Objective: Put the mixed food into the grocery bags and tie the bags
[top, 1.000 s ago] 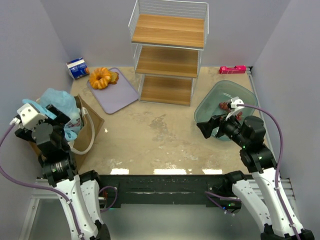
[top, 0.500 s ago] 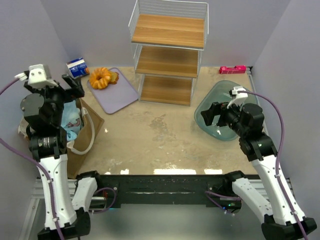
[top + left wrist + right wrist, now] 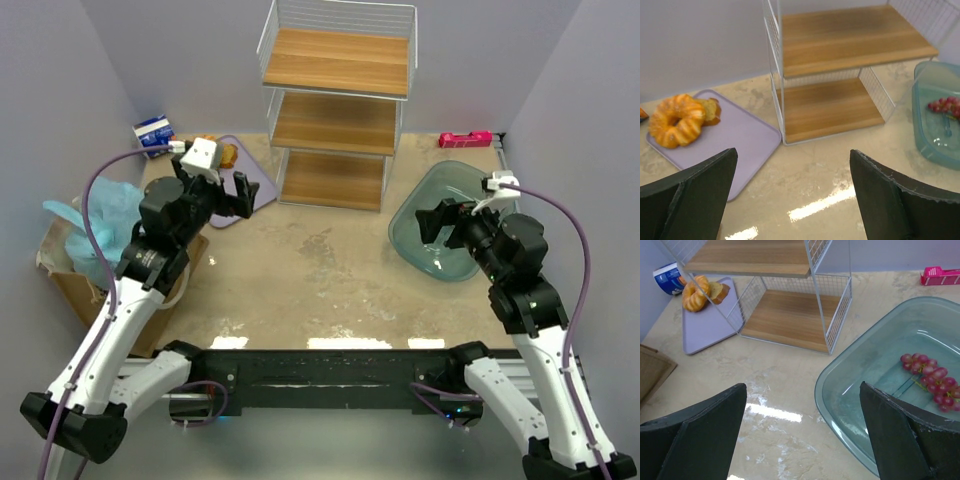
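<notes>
We see our left gripper [image 3: 792,155] and right gripper [image 3: 802,387] spread wide, empty; bare table [image 3: 805,172] lies between the jaws, the bowl [image 3: 821,392] rim inside the right gap.

Glossy stone-look table [image 3: 320,260], translucent plastic bowl [image 3: 850,385], wooden wire shelves [image 3: 335,105].

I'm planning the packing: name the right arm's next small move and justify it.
Probably lower the open right gripper onto the red grapes in the green bowl: they lie unpacked just ahead of it, and its jaws are empty.

An orange ring pastry [image 3: 676,121] lies on a lilac tray [image 3: 740,145] beside the wire shelf rack [image 3: 840,40].
</notes>
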